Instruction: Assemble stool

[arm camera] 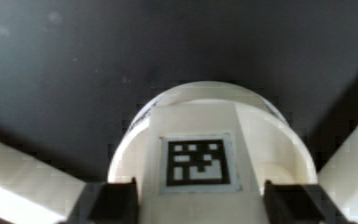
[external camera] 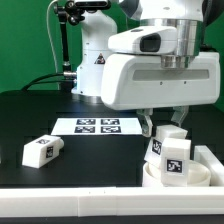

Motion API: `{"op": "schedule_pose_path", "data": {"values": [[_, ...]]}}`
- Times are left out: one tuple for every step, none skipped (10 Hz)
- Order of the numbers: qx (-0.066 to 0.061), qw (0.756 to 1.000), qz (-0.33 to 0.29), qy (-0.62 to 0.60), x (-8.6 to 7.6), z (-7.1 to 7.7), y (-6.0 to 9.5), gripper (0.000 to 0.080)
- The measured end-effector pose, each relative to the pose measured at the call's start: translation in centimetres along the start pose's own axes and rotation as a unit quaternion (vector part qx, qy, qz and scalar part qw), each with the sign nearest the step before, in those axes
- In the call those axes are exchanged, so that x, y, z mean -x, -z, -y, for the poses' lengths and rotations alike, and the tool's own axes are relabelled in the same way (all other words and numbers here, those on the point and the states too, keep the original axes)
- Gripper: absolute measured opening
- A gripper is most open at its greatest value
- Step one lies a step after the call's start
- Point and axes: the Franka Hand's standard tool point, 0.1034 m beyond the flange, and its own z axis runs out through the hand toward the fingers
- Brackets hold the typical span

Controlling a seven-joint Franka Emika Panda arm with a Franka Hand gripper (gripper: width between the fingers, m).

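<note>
My gripper (external camera: 164,124) hangs under the big white robot head at the exterior view's right, shut on a white stool leg (external camera: 171,152) with a black-and-white tag. That leg leans at a tilt, its lower end at or in the round white seat (external camera: 190,180) near the front right; whether it touches the seat I cannot tell. In the wrist view the same leg (arm camera: 202,130) fills the middle, tag facing the camera, with my gripper (arm camera: 202,206) closed on its sides by the dark fingers (arm camera: 115,205). A second leg (external camera: 43,150) lies on the black table at the exterior view's left.
The marker board (external camera: 98,126) lies flat on the table in the middle. A white raised wall (external camera: 212,158) borders the seat on the exterior view's right. The robot's base (external camera: 92,60) stands at the back.
</note>
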Motion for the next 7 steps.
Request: {"op": "schedule_pose_path", "data": {"values": [[-0.001, 0.999, 0.000, -0.041, -0.01, 0.04, 0.00, 0.0338], [-0.001, 0.997, 0.000, -0.076, -0.01, 0.06, 0.00, 0.0338], [-0.003, 0.994, 0.000, -0.105, -0.02, 0.09, -0.01, 0.0338], [-0.005, 0.991, 0.000, -0.137, -0.01, 0.16, -0.05, 0.0338], [-0.009, 0.984, 0.000, -0.177, -0.02, 0.29, -0.09, 0.0338], [-0.011, 0.978, 0.000, -0.210, -0.04, 0.39, -0.10, 0.0338], [-0.015, 0.968, -0.003, -0.249, -0.09, 0.41, -0.10, 0.0338]]}}
